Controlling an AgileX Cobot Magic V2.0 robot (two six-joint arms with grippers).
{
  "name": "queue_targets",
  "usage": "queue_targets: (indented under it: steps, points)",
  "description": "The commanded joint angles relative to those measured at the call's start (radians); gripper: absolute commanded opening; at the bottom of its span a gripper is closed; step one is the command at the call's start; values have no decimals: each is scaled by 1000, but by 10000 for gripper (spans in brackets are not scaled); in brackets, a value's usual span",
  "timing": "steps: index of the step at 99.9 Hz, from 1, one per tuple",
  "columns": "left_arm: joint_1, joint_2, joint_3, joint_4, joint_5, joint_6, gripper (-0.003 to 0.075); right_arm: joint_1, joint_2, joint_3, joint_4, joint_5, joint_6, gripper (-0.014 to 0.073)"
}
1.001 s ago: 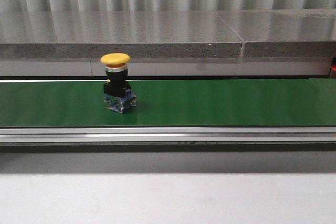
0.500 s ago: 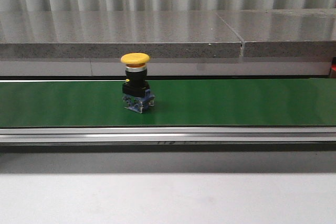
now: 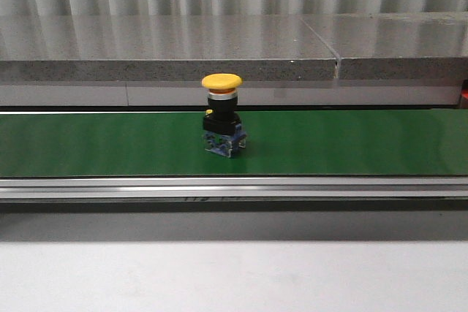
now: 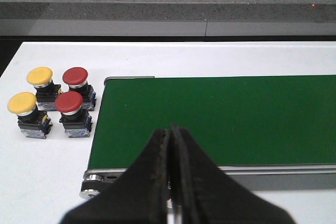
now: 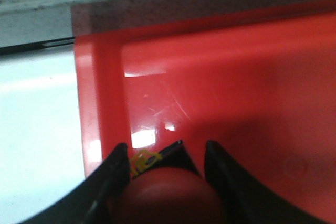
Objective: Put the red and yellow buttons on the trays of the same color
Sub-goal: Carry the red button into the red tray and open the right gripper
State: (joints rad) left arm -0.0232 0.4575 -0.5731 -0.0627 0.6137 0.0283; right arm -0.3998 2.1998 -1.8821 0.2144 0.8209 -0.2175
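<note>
A yellow button stands upright on the green conveyor belt in the front view, a little left of centre. No gripper shows in that view. My left gripper is shut and empty, hanging over the near edge of the belt's end. Beside that end, on the white table, stand two yellow buttons and two red buttons. My right gripper is shut on a red button just above the red tray, near its corner. The yellow tray is out of view.
A grey stone ledge runs behind the belt, with a metal rail along the belt's front. The belt's end roller sits near my left fingers. White table lies beside the red tray's rim.
The yellow button has travelled to the right along the belt, staying upright.
</note>
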Motion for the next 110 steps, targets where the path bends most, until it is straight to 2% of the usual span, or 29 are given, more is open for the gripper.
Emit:
queue_targets:
  steps: [1,14,24,31,48,55,82,110]
  points:
    - [-7,4,-28,-12,-74,-2,-20,-10,-46,-36,1,-38,-11,20]
    - [-7,4,-28,-12,-74,-2,-20,-9,-28,-36,1,-28,-11,23]
    - [-7,4,-28,-12,-74,-2,-20,-9,-25,-36,1,-28,-11,73]
    - [-7,4,-28,-12,-74,-2,-20,-9,-25,-36,1,-25,-11,164]
    - [-7,4,-28,-12,-74,-2,-20,-9,-29,-36,1,-20,-11,493]
    - [-7,4,-28,-12,-74,-2,-20,-9,-34,-44,1,-11,-11,570]
    - [-7,4,-28,-12,-74,-2,-20,-9,-103,-162,1,109,-9,582]
    - [-7,4,-28,-12,-74,-2,-20,-5,-271,-167,1,186,-7,582]
